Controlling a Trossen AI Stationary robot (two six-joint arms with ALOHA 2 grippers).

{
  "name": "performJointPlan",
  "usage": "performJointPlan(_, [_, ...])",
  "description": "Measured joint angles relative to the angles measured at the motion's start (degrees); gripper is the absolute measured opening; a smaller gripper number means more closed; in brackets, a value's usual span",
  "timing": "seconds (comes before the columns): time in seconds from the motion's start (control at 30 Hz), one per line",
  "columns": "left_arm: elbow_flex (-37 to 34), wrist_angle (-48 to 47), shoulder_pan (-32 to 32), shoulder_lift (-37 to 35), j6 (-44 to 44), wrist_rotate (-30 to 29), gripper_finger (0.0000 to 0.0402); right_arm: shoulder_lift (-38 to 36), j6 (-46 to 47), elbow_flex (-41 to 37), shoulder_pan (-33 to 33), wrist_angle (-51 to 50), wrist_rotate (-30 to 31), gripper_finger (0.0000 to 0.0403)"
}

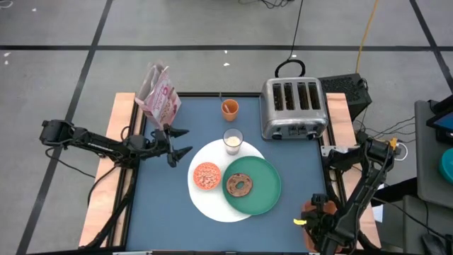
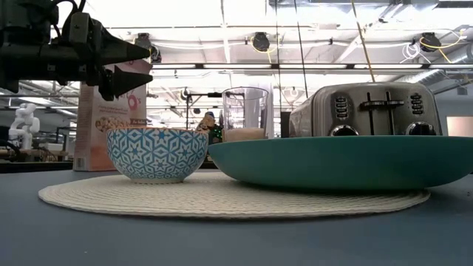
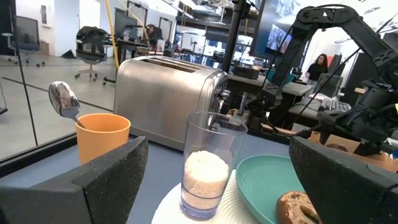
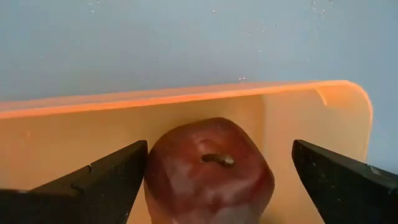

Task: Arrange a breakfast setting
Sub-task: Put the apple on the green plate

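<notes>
White and round, the big placemat (image 1: 205, 200) sits in the middle of my blue table (image 1: 163, 205). On it I see the green plate (image 1: 265, 191) with a brown bagel (image 1: 239, 185), touching a small cereal bowl (image 1: 207, 176) with a blue star pattern. Just past them stands the milk glass (image 1: 233, 141), about half full. Farther back is the orange cup (image 1: 229, 108) with a spoon (image 3: 64, 101) standing in it. A silver four-slot toaster (image 1: 293, 108) is at the back right, and a pink cereal box (image 1: 159, 93) at the back left.

My left gripper (image 1: 181, 142) hangs over the table just left of the big placemat, fingers spread wide and holding nothing. My right gripper (image 4: 219, 180) is at the table's front right corner. Its fingers are wide apart on either side of a dark red fruit (image 4: 209, 169) that lies in an orange tray (image 4: 292, 118); they do not touch it.

Beyond the table the floor is grey with dark lines. Behind it is a big room with bright ceiling lights, desks and office chairs. A person (image 3: 318, 65) sits far back.
</notes>
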Motion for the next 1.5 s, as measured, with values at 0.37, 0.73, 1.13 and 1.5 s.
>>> performJointPlan(0.37, [0.0,-0.2,0.0,0.0,0.0,0.0,0.039,0.0,5.8,0.0,0.2,0.1,-6.5,0.0393])
performJointPlan(0.73, [0.0,-0.2,0.0,0.0,0.0,0.0,0.039,0.0,5.7,-0.3,0.3,1.5,-5.6,0.0352])
performJointPlan(1.13, [0.0,-0.2,0.0,0.0,0.0,0.0,0.039,-0.1,5.5,-2.5,0.3,7.1,-5.9,0.0284])
performJointPlan(1.5, [0.0,-0.2,0.0,0.0,0.0,0.0,0.039,-0.1,5.3,-0.5,0.1,5.5,-13.0,0.0284])
